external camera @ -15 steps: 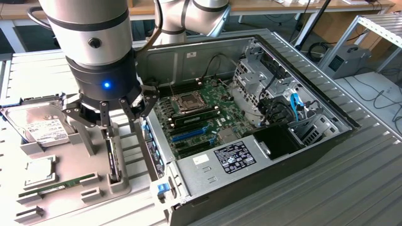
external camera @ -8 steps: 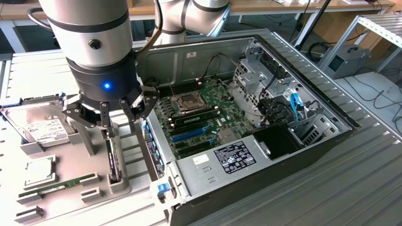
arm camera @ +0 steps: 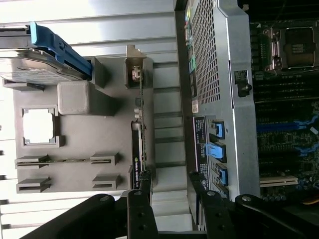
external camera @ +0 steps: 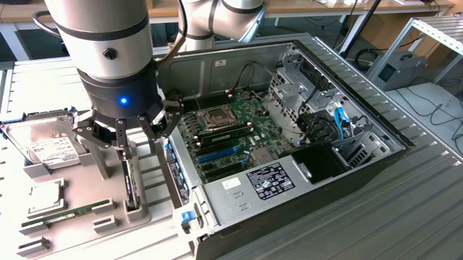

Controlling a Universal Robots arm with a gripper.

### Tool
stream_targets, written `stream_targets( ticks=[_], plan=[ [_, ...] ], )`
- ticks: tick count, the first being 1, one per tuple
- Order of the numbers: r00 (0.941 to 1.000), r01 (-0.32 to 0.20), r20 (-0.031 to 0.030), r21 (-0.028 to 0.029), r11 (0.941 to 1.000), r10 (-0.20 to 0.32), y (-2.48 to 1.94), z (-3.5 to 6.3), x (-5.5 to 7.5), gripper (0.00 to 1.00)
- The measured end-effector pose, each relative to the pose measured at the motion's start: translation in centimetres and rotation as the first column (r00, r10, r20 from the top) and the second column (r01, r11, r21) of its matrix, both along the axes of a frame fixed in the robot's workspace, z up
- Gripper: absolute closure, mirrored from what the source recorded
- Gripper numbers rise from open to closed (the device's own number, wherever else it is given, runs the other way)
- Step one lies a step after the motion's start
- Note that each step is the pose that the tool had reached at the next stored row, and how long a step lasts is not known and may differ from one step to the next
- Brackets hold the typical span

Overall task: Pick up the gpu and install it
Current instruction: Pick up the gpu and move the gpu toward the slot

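Gripper (arm camera: 169,180) hangs partly open just above the gpu (arm camera: 137,154), holding nothing. The gpu stands on its edge in a slot of the gray holder (arm camera: 79,144) (easy to pinch that way), beside the case (arm camera: 219,74).

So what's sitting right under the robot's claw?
The gpu, a thin black card standing on edge in a slot of the gray holder, with the open gripper right over it. Its bottom edge sits down in the slot, so that part is covered.
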State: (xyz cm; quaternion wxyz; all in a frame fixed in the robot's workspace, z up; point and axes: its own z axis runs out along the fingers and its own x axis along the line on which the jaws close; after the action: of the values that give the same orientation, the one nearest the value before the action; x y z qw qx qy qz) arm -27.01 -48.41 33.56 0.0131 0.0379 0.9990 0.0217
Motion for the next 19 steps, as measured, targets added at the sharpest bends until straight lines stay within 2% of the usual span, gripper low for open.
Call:
stream_targets(
  ticks=[19],
  plan=[
    [1.0,0.0,0.0,0.0,1.0,0.0,-0.01,-0.49,0.0,0.58]
  ],
)
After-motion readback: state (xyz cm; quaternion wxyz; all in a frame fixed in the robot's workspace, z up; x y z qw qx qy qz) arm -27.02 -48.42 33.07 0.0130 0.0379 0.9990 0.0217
